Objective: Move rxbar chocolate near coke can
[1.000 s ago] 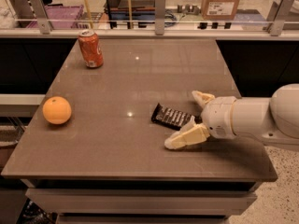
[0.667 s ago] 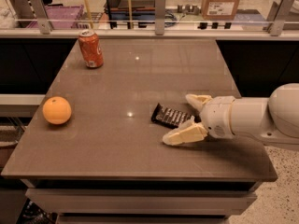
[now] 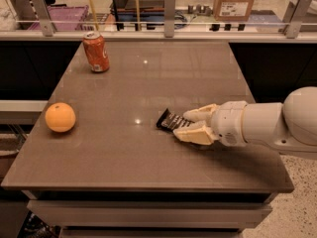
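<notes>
Gripper [image 3: 182,125] low at right of table [image 3: 148,83], narrowed onto right end of flat rxbar [image 3: 167,119]. Can [image 3: 96,52] upright far left, well apart. Orange [image 3: 60,117] near left edge.

Big brown worktop [image 3: 148,83] in the middle. Coke can [image 3: 96,52] standing up at the upper left. Round orange [image 3: 60,117] at the left, well apart from the can. Black rxbar chocolate [image 3: 170,120] lying flat, just right of centre. White gripper [image 3: 182,125] reaching in from the right, jaws closing on the bar's right end.
</notes>
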`<move>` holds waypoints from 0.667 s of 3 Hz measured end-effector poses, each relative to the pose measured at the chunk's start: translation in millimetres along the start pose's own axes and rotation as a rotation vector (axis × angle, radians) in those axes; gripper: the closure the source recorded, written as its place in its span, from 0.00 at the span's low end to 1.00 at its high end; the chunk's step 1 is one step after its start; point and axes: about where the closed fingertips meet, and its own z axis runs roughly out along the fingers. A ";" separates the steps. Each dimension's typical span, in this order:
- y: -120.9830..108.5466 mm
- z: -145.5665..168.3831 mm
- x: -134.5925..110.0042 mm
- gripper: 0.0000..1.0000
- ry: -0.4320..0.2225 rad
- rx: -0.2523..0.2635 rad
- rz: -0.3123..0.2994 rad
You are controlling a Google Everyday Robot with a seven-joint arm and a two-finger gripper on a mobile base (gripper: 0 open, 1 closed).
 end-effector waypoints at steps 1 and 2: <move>1.0 0.3 -1.6 0.93 0.000 -0.001 -0.003; 1.9 0.6 -3.0 1.00 0.000 -0.002 -0.006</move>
